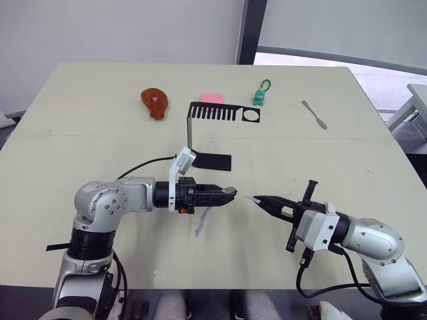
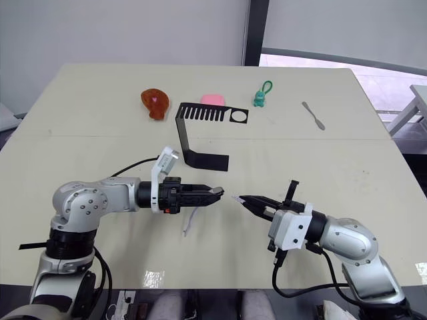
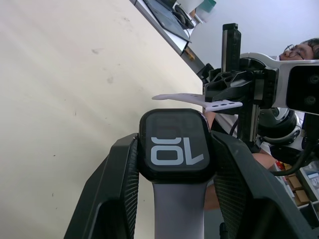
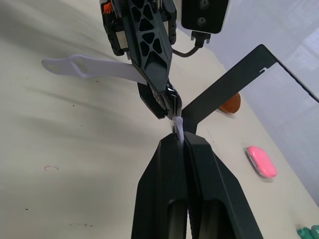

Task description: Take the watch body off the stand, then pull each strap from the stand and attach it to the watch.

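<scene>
My left gripper (image 1: 224,193) is shut on the watch body (image 3: 177,144), a black rounded-square case with pale digits on its screen. One light grey strap (image 1: 202,223) is joined to the case and hangs from it toward the table. A short gap to the right, my right gripper (image 1: 259,199) is shut on the second strap (image 4: 178,124), whose pale tip (image 1: 251,198) points at the watch. The black stand (image 1: 213,113) with its comb-like top stands on the table behind both grippers, with nothing on it.
At the far side of the table lie a brown drumstick-shaped toy (image 1: 155,102), a pink object (image 1: 212,98), a green keychain figure (image 1: 260,95) and a grey metal tool (image 1: 313,113). A person (image 3: 299,50) sits beyond the table's edge.
</scene>
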`<action>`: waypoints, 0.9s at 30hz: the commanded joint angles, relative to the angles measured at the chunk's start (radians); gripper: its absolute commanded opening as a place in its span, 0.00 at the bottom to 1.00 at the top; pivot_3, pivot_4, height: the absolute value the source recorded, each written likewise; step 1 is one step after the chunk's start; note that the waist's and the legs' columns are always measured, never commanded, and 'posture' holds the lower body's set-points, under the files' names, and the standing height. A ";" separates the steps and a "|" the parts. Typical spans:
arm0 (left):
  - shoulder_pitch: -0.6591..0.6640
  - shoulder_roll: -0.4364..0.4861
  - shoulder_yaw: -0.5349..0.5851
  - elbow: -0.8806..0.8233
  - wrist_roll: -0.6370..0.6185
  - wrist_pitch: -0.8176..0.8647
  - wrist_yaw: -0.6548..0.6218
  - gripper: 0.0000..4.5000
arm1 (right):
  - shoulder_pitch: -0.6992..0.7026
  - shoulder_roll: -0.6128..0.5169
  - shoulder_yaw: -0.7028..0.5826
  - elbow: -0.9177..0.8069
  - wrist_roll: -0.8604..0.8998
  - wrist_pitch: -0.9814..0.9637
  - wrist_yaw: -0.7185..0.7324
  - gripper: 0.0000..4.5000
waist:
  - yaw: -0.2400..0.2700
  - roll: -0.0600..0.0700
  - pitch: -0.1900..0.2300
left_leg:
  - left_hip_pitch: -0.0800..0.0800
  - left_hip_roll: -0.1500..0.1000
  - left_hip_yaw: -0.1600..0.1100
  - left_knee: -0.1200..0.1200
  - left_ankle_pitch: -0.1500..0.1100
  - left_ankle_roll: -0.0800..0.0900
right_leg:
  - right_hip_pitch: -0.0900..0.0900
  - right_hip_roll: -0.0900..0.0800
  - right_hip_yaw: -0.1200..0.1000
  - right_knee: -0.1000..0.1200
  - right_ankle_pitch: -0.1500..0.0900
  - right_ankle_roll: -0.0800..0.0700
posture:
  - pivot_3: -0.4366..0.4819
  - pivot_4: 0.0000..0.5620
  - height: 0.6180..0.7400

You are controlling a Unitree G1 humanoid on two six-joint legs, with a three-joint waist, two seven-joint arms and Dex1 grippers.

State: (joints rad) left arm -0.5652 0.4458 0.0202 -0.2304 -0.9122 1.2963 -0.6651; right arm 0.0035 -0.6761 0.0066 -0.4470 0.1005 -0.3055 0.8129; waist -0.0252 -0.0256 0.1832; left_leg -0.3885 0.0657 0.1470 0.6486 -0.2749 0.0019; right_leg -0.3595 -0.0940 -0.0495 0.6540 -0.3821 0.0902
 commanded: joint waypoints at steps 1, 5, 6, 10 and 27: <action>-0.009 -0.005 -0.003 -0.044 -0.017 0.001 0.010 0.36 | -0.017 0.005 0.004 -0.026 0.007 -0.014 -0.010 0.00 | 0.000 0.000 0.000 | 0.000 0.000 0.000 0.000 0.000 0.000 | 0.000 0.000 0.000 0.000 0.000 0.000 | 0.48 0.27 1.00; -0.009 -0.005 -0.005 -0.048 -0.020 0.003 0.017 0.36 | -0.027 0.007 0.013 -0.020 0.003 -0.015 -0.011 0.00 | 0.000 0.000 0.000 | 0.000 0.000 0.000 0.000 0.000 0.000 | 0.000 0.000 0.000 0.000 0.000 0.000 | 0.48 0.27 1.00; -0.010 -0.006 -0.005 -0.048 -0.022 0.004 0.019 0.36 | -0.030 0.007 0.015 -0.018 0.003 -0.014 -0.012 0.00 | 0.000 0.000 0.000 | 0.000 0.000 0.000 0.000 0.000 0.000 | 0.000 0.000 0.000 0.000 0.000 0.000 | 0.48 0.27 1.00; -0.011 -0.011 -0.004 -0.052 -0.026 0.007 0.024 0.36 | -0.037 0.009 0.026 -0.013 -0.003 -0.013 -0.015 0.00 | 0.000 0.000 0.000 | 0.000 0.000 0.000 0.000 0.000 0.000 | 0.000 0.000 0.000 0.000 0.000 0.000 | 0.48 0.27 1.00; -0.015 -0.018 -0.006 -0.054 -0.028 0.018 0.023 0.36 | -0.056 0.014 0.032 0.012 -0.017 -0.019 -0.014 0.00 | -0.001 0.000 0.000 | 0.000 0.000 0.000 0.000 0.000 0.000 | 0.000 0.000 0.000 0.000 0.000 0.000 | 0.48 0.27 1.00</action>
State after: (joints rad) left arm -0.5655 0.4342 0.0145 -0.2421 -0.9132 1.3123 -0.6421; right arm -0.0469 -0.6703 0.0383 -0.4241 0.0769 -0.3057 0.8129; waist -0.0257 -0.0256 0.1832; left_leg -0.3885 0.0658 0.1470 0.6486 -0.2748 0.0019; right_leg -0.3596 -0.0940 -0.0495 0.6540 -0.3821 0.0902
